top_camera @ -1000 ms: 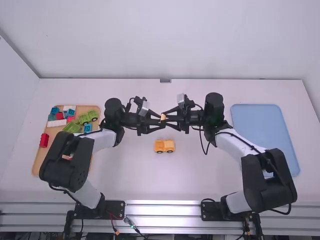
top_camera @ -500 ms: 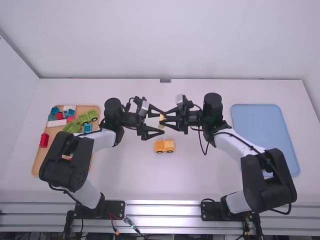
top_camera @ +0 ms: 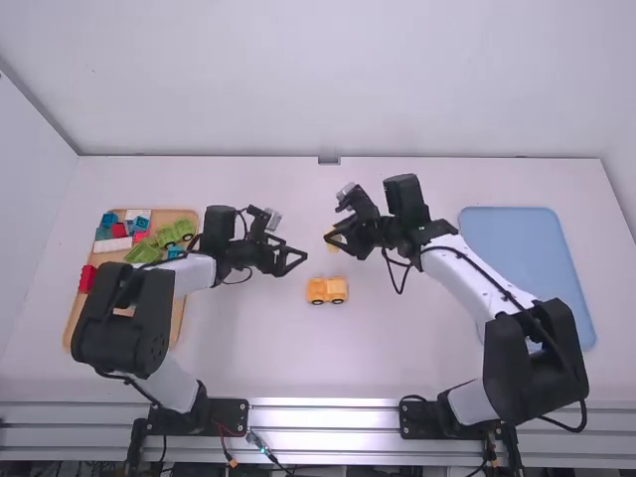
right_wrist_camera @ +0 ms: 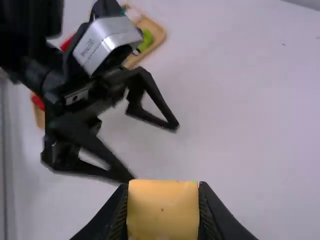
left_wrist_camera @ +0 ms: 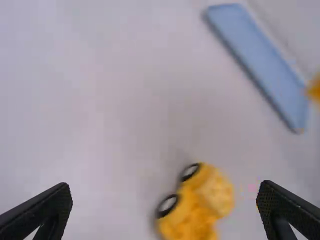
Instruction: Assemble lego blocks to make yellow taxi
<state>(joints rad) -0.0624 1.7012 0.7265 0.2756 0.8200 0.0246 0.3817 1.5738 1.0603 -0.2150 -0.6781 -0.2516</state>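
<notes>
Yellow block point(right_wrist_camera: 163, 212) in the jaws of my right gripper point(top_camera: 335, 238): they close on it from two sides, above the middle of the bench point(top_camera: 248, 348). Its lower end is cut off in my right wrist view, and from the high view my own black parts cover some of it. I hold my left gripper point(top_camera: 298, 261) to its left, well apart, jaws wide and empty.

Between the two, but nearer, the yellow wheeled piece point(top_camera: 327, 290) sits on the bench. My left wrist view cuts part of it away; two black wheels show there. At that view's edge is an orange patch that I cannot make out.

To the left lies the wooden tray point(top_camera: 189, 217), partly hidden by my left arm. It holds green wheeled pieces point(top_camera: 174, 233) and blue, white and red blocks; how many lie under the arm, I cannot tell. One red block point(top_camera: 87, 279) is at its left side. Far over to the right is the blue tray point(top_camera: 522, 234), its near left part behind my right arm.
</notes>
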